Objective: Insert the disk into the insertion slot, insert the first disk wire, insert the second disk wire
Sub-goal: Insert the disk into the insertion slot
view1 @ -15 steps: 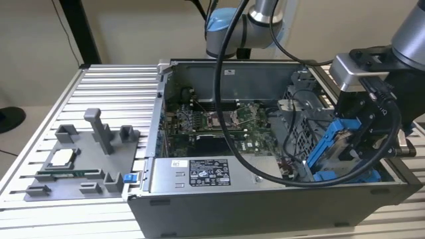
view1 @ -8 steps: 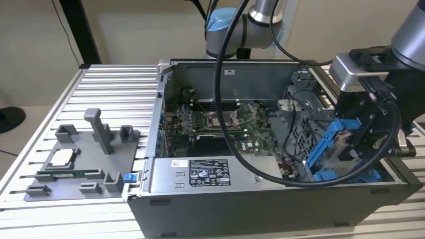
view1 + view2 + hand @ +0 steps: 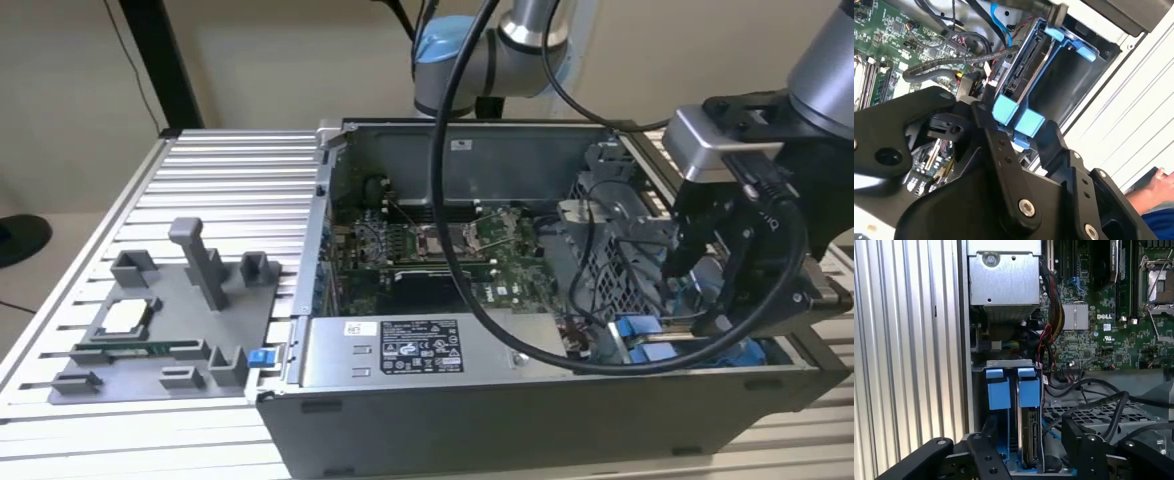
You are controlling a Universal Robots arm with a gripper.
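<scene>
Slatted metal table (image 3: 200,180), open computer case (image 3: 534,420): at the exterior view's lower right, the gripper (image 3: 1030,424) hangs spread, fingers either side of the disk (image 3: 1030,445), apparently untouched. Disk stands on edge in the slot (image 3: 1009,362), long axis running into the bay, connector edge facing the gripper. Likely rigid, dense, shock-sensitive; best held by its blue carrier (image 3: 1029,392).
</scene>
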